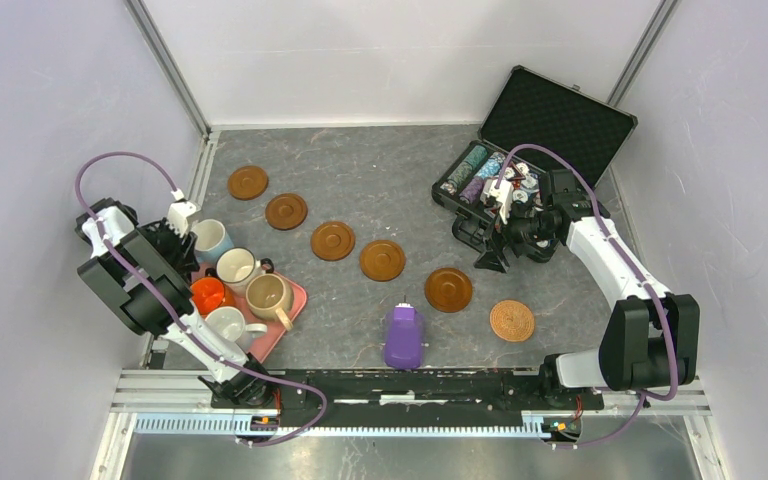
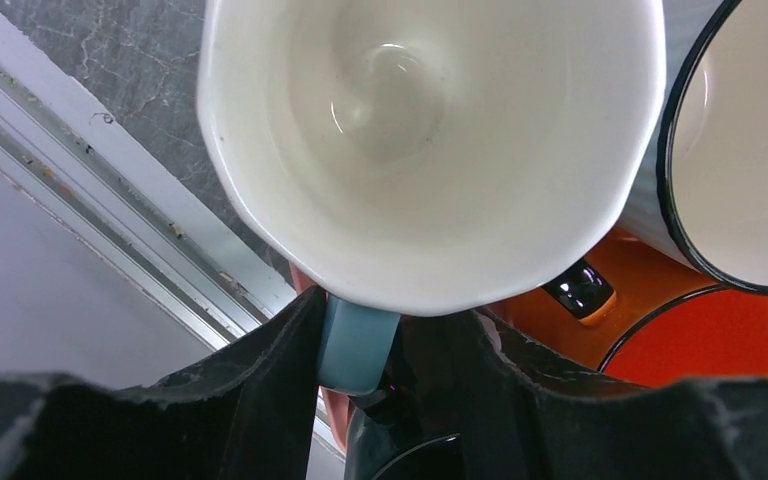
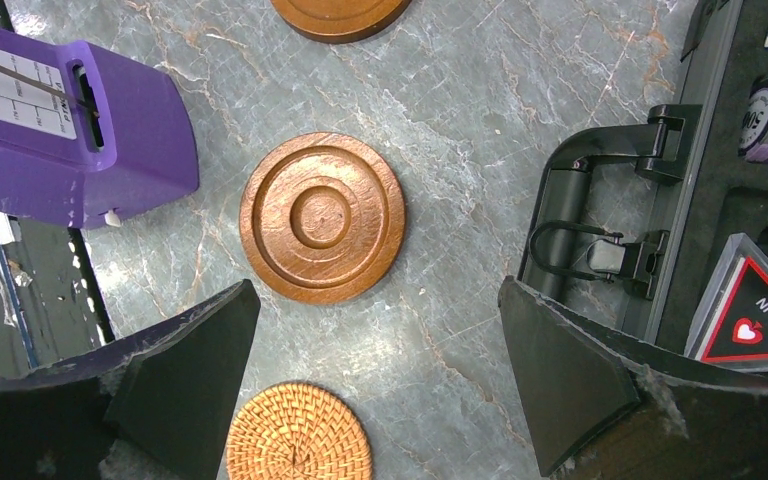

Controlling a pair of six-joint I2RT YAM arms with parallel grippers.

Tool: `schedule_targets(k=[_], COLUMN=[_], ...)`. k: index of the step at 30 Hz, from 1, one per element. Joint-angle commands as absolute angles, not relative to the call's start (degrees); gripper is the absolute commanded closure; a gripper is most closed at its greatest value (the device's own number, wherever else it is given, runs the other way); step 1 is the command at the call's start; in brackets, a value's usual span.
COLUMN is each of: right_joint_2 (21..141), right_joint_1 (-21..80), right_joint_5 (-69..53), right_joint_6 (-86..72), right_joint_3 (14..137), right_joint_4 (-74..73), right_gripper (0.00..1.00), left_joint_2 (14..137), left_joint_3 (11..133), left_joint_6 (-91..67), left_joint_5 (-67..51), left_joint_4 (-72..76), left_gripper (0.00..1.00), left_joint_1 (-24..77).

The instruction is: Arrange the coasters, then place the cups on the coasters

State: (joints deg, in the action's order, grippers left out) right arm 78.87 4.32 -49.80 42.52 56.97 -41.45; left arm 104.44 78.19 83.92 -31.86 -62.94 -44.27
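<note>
Five dark wood coasters [image 1: 333, 240] and a lighter woven coaster [image 1: 512, 321] lie in a diagonal row across the table. Several cups stand on the pink tray [image 1: 298, 296] at left: light blue [image 1: 212, 240], cream [image 1: 236, 268], orange [image 1: 210, 295], beige [image 1: 270, 297], white [image 1: 228, 326]. My left gripper [image 1: 185, 238] [image 2: 395, 320] is open astride the light blue cup's handle [image 2: 355, 345], with the left finger against it and the right finger apart. My right gripper [image 1: 475, 248] [image 3: 375, 300] hangs open and empty above bare table, between a wood coaster [image 3: 322, 217] and the poker chip case.
A purple oblong device [image 1: 404, 337] [image 3: 70, 130] lies near the front middle. An open black case [image 1: 550, 130] of poker chips stands at the back right, with its edge [image 3: 660, 200] close to my right fingers. The metal frame rail [image 2: 130, 210] runs just left of the tray.
</note>
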Motion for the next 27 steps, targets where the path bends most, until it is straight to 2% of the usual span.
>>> schedule_targets(k=[1,6,10,18,20,27], right_joint_2=[79.1,78.9,79.0,79.4,79.2,79.2], right_joint_1=[4.0,4.0,4.0,4.0,3.9,3.6], right_joint_5=[-51.4,-51.0,-51.1,-51.2,-51.1,-51.3], right_joint_6=[44.1,44.7,44.6,44.3,44.3,43.8], right_joint_3=[57.0,56.8,56.6,56.7,56.7,57.3], right_joint_4=[-42.3,-42.8,-42.6,-42.1,-42.1,-41.5], right_gripper=[0.02,0.02,0.02,0.02,0.02,0.02], left_joint_2=[103.9,103.9,104.1,103.8,103.4,101.0], left_joint_3=[81.0,80.9,80.6,80.0,80.0,80.8], left_joint_6=[82.1,81.9,82.2,81.4,81.0,78.7], left_joint_5=[-36.1,-36.2,-36.1,-37.0,-38.0,-43.5], left_joint_4=[-64.4,-64.1,-64.1,-64.1,-63.9,-63.1], left_gripper=[0.45,0.46,0.53,0.91,0.97,0.98], left_joint_1=[-44.5,-44.6,-44.5,-44.5,-44.8,-45.8])
